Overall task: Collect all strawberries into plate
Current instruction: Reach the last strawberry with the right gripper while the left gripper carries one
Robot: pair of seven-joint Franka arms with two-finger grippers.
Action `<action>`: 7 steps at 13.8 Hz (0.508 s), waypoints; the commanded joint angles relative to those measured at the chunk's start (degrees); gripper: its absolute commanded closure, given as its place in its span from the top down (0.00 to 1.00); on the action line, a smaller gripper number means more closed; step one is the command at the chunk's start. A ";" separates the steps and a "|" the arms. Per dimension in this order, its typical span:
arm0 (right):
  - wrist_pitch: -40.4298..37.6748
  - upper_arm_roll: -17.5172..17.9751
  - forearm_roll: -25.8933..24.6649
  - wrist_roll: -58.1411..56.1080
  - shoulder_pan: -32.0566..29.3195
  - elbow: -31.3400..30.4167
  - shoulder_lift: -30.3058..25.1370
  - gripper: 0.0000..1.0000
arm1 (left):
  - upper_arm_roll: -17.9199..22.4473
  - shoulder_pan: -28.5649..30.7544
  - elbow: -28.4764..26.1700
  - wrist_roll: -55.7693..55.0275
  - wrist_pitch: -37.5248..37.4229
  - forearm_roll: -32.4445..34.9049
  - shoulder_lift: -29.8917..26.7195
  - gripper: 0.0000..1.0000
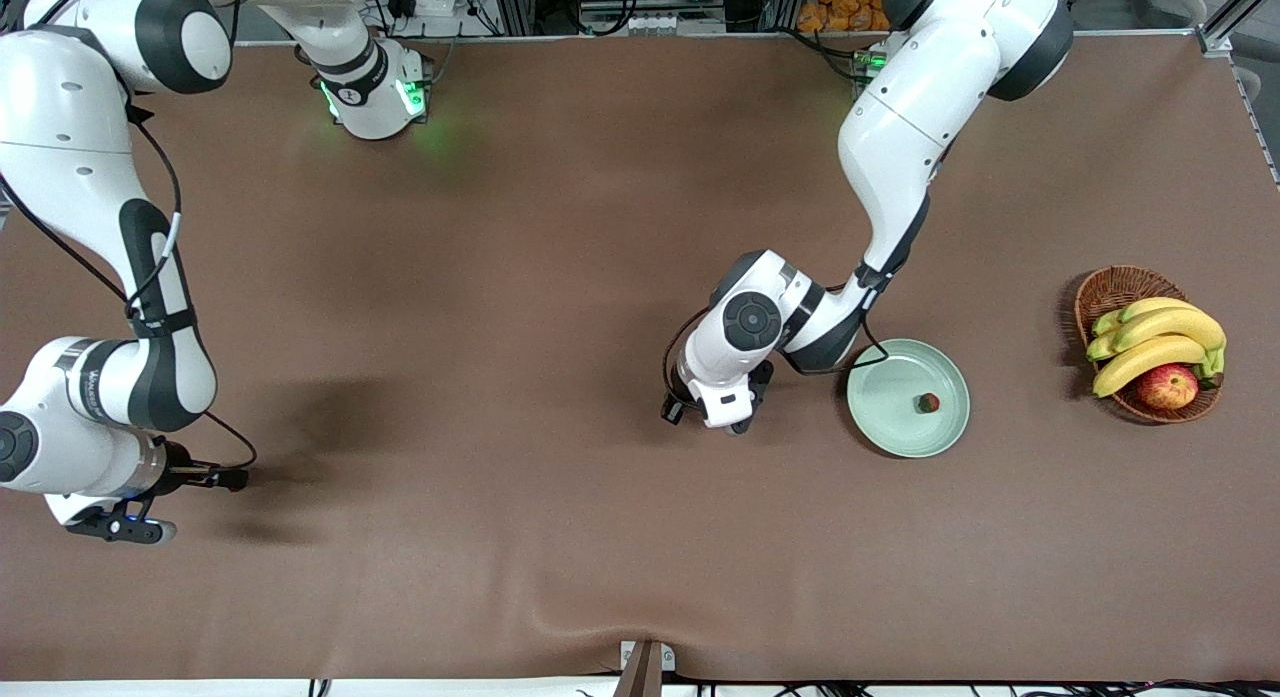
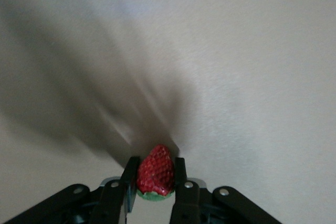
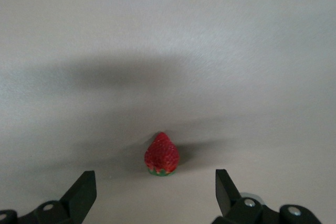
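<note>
The mint-green plate [image 1: 880, 422] lies toward the left arm's end of the table with one strawberry [image 1: 929, 403] in it. My left gripper [image 1: 742, 425] is low beside the plate, on the side toward the right arm's end. In the left wrist view it [image 2: 156, 159] is shut on a second strawberry [image 2: 155, 174]. My right gripper [image 1: 125, 527] is low at the right arm's end of the table. In the right wrist view it [image 3: 155, 174] is open, with a third strawberry [image 3: 162, 156] on the table just ahead of its fingertips. That berry is hidden in the front view.
A brown wicker basket [image 1: 1105, 287] with bananas [image 1: 1160, 337] and a red-yellow apple [image 1: 1168, 385] stands near the table's edge at the left arm's end, past the plate. A brown cloth [image 1: 560, 377] covers the table.
</note>
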 commanded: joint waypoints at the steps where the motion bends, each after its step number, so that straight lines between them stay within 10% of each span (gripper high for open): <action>1: 1.03 1.25 3.77 -3.55 -1.79 -0.10 1.12 1.00 | 0.85 2.26 -0.24 4.90 -5.67 2.08 -5.47 0.00; 7: 5.61 1.16 3.60 -5.94 -2.67 -0.18 3.41 1.00 | -3.53 15.25 -0.76 17.99 -20.17 0.51 -12.08 0.00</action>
